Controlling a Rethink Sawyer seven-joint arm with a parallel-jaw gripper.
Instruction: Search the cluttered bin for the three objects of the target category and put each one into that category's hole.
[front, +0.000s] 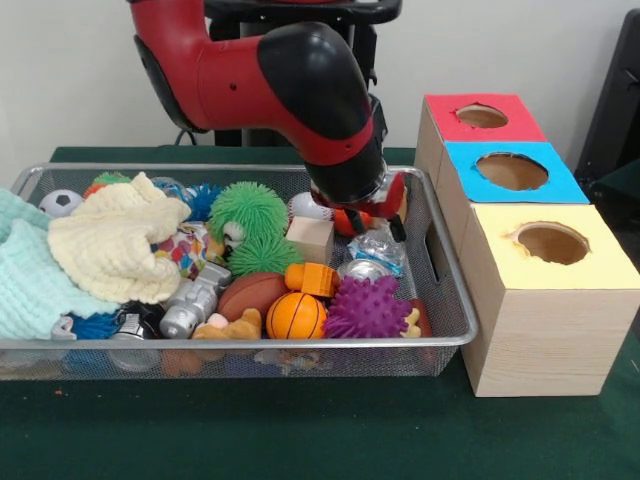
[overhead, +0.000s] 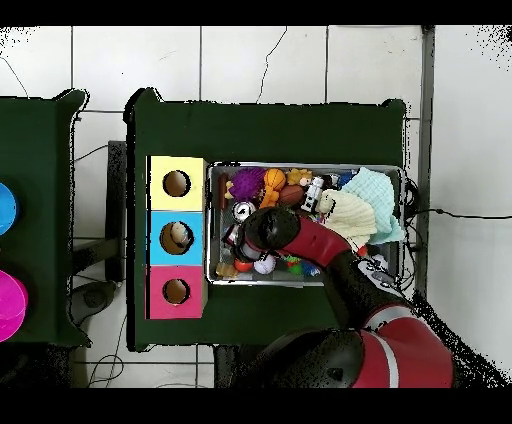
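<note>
Pincer (front: 372, 215) lowered into the right rear part of the wire bin (front: 455, 335), its black tips down among the toys; it is open; an orange-red object (front: 347, 222) lies directly at the tips, contact uncertain. Close around it: a baseball (front: 303, 205) behind-left, a wooden block (front: 311, 238) just left, a crumpled clear wrapper (front: 378, 247) and a silver can (front: 362, 269) just in front. Farther out: two green furry balls (front: 248, 208), a purple spiky ball (front: 367, 308), a small basketball (front: 295, 316), a brown football (front: 252, 293), a silver toy robot (front: 193, 303); a cream knitted cloth (front: 115, 240) and a mint cloth (front: 25, 275) cover the left end (a small soccer ball (front: 61, 202) sits at the rear left corner). Beside the bin on the green worktop (front: 300, 430) stands a wooden box row with three holes: red (front: 482, 117), blue (front: 512, 171), yellow (front: 552, 243); overhead, something pale shows inside the blue hole (overhead: 177, 237).
</note>
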